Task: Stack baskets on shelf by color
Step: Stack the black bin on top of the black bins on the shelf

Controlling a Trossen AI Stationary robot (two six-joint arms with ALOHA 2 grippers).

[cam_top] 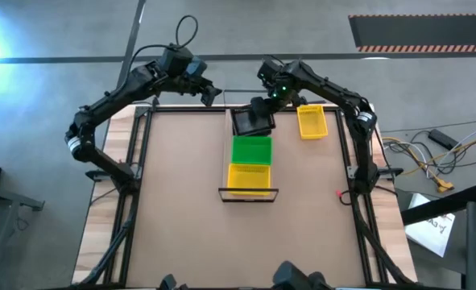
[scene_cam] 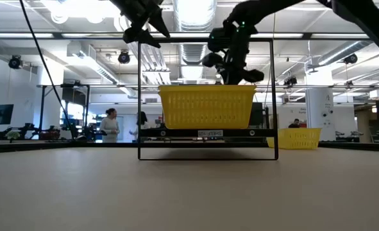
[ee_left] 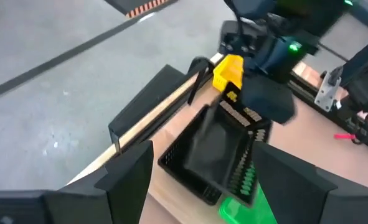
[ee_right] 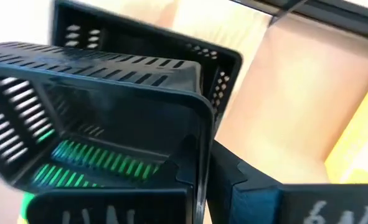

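While the left gripper (cam_top: 213, 94) waits spread apart, the right gripper (cam_top: 263, 111) clamps a tilted black basket (cam_top: 252, 122) over the shelf (cam_top: 249, 194).

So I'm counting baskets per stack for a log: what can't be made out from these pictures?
- How many baskets sit in the green stack and the yellow stack: the high view looks straight down, so nested ones are hidden.
- The green stack in the low view: the front yellow stack hides it.
- The right wrist view is slightly blurred, but it still shows that two black baskets are there.
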